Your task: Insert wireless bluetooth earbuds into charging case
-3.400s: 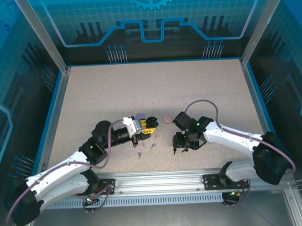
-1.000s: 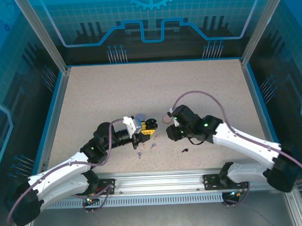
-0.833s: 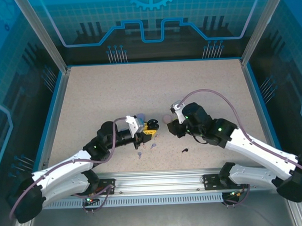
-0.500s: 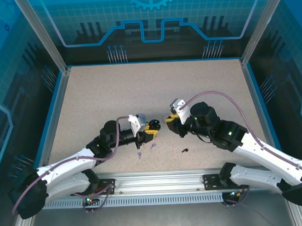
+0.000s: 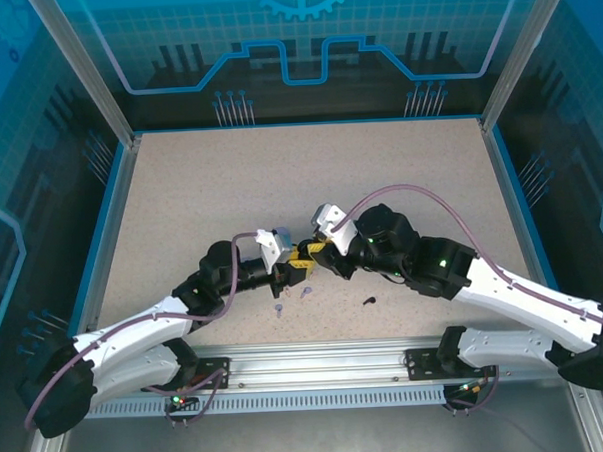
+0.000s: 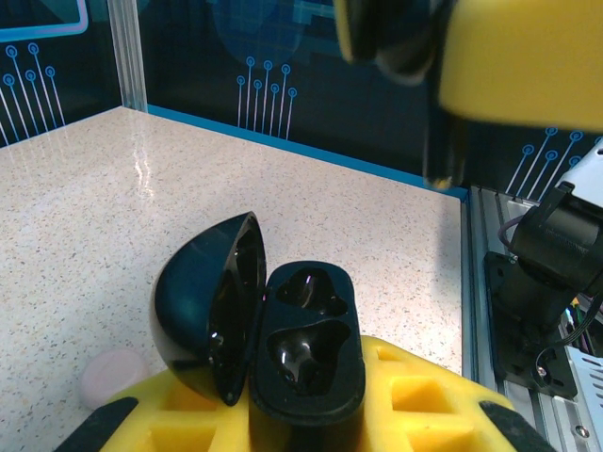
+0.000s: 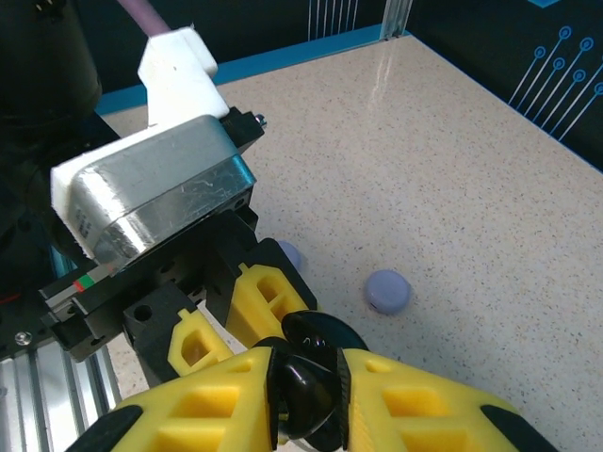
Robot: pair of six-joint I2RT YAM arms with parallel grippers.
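The black charging case (image 6: pixel 306 353) stands open between the yellow fingers of my left gripper (image 6: pixel 306 419), lid (image 6: pixel 212 306) swung left, both wells empty. My right gripper (image 7: pixel 309 400) is shut on a black earbud (image 7: pixel 316 391) and hangs just above the case, whose lid (image 7: pixel 330 331) shows below it. From above, the two grippers meet at mid-table, left gripper (image 5: pixel 295 268) against right gripper (image 5: pixel 315 253). Another black earbud (image 5: pixel 370 301) lies on the table to the right, and two lavender earbuds (image 5: pixel 278 310) (image 5: pixel 305 292) lie below the left gripper.
A lavender disc case (image 7: pixel 387 290) lies on the table beyond the grippers, and a second lavender disc (image 7: pixel 285 252) sits beside the left fingers (image 7: pixel 259 297). A pink disc (image 6: pixel 113 375) rests left of the held case. Blue-edged walls (image 5: pixel 307 124) ring the speckled table.
My right arm has swung left and forward with the black earbud, ending right over the open case. The left gripper and the case have stayed almost where they were.
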